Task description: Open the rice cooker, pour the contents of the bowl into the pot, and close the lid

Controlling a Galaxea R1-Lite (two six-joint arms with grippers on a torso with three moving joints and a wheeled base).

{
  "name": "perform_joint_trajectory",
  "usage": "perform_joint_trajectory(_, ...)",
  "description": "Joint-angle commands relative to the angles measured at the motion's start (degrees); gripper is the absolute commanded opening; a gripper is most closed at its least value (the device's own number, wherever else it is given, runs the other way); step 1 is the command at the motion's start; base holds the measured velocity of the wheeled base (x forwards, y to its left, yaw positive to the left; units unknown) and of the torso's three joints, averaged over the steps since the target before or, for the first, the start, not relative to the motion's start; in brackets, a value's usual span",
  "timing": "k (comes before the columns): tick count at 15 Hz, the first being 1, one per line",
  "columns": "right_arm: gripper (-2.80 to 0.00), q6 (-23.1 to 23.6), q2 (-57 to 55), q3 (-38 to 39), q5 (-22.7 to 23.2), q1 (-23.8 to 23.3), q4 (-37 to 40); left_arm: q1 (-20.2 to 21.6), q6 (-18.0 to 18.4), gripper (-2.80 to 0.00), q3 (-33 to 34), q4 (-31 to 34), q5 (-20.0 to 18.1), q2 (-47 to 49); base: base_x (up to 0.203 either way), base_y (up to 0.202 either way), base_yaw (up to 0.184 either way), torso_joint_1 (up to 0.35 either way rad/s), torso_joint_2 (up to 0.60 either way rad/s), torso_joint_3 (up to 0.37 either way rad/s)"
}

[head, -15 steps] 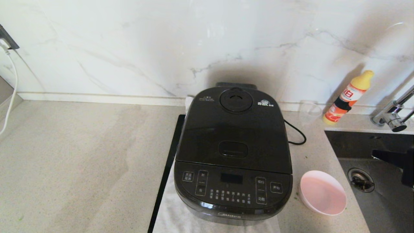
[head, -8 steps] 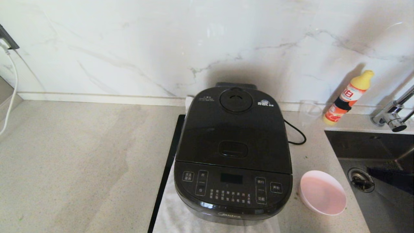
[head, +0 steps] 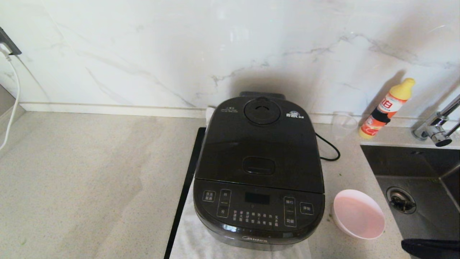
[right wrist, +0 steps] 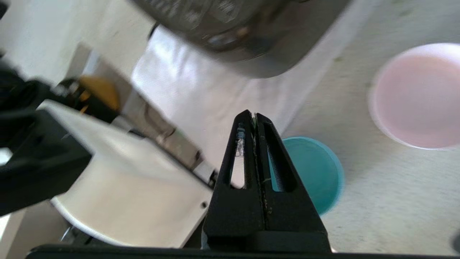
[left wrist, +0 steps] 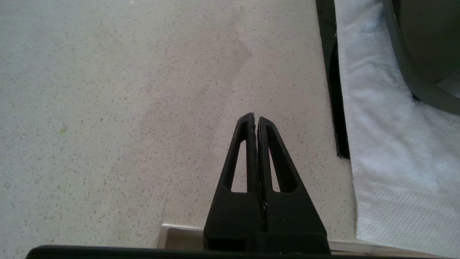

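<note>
- The rice cooker (head: pixel 259 172) stands in the middle of the counter (head: pixel 90 180) on a white cloth (head: pixel 194 237), its control panel toward the near edge and its black cord (head: pixel 329 147) trailing off the far right side.
- The lid (head: pixel 260 144) lies flat and closed, so the pot is hidden beneath it and cannot be checked.
- The pink bowl (head: pixel 358 214) sits upright on the counter just right of the cooker's near corner, between the cooker and the sink (head: pixel 424 172); its inside reads as a flat pale pink, and I cannot tell what, if anything, it holds.
- In the right wrist view a teal cup (right wrist: pixel 316 172) stands near the bowl, close to the counter's near edge.
- The right gripper (right wrist: pixel 253 115) is low at the near right, only a dark sliver of the arm showing in the head view; its fingers are pressed together on nothing.
- The left gripper (left wrist: pixel 256 118) hovers over bare counter left of the cloth, its fingers likewise pressed together and empty.
- Judged from this, the opening step is not yet done: nothing touches the cooker.
- The next move probably calls for one arm to reach the oval release button (head: pixel 258 166) on the lid's near half and press straight down, keeping clear of the bowl.
</note>
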State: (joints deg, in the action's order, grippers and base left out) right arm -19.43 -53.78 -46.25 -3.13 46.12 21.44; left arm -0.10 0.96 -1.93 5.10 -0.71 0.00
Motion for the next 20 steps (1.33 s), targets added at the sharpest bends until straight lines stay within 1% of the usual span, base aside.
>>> perform_joint_trajectory(1, -2.8, -0.3, -2.76, 0.2, 0.93, 2.1, -0.7, 0.01, 0.0, -2.8, -0.01, 0.02, 0.0, 0.0, 0.0, 0.0, 0.0, 0.0, 0.0, 0.0)
perform_joint_trajectory(3, -2.8, -0.86, -5.45, 0.16, 1.24, 3.73, -3.27, 0.01, 0.0, -2.8, -0.01, 0.08, 0.0, 0.0, 0.0, 0.0, 0.0, 0.0, 0.0, 0.0)
perform_joint_trajectory(6, -2.8, -1.21, -9.58, -0.97, 1.28, 4.62, -6.27, 0.01, 0.0, -2.8, -0.01, 0.0, 0.0, 0.0, 0.0, 0.0, 0.0, 0.0, 0.0, 0.0)
perform_joint_trajectory(11, -2.8, -1.45, -13.2, -2.58, 1.69, 6.64, -6.83, 0.01, 0.0, -2.8, -0.01, 0.0, 0.0, 0.0, 0.0, 0.0, 0.0, 0.0, 0.0, 0.0)
perform_joint_trajectory(14, -2.8, -1.57, -16.2, -2.64, 1.72, 7.29, -9.07, 0.01, 0.0, -2.8, -0.01, 0.0, 0.0, 0.0, 0.0, 0.0, 0.0, 0.0, 0.0, 0.0)
perform_joint_trajectory(17, -2.8, -3.02, -17.19, -3.83, 1.75, 7.27, -9.51, 0.01, 0.0, -2.8, -0.01, 0.09, 0.0, 0.0, 0.0, 0.0, 0.0, 0.0, 0.0, 0.0)
perform_joint_trajectory(20, -2.8, -3.16, -19.26, -4.46, 1.72, 7.06, -11.33, 0.01, 0.0, -2.8, -0.01, 0.0, 0.0, 0.0, 0.0, 0.0, 0.0, 0.0, 0.0, 0.0)
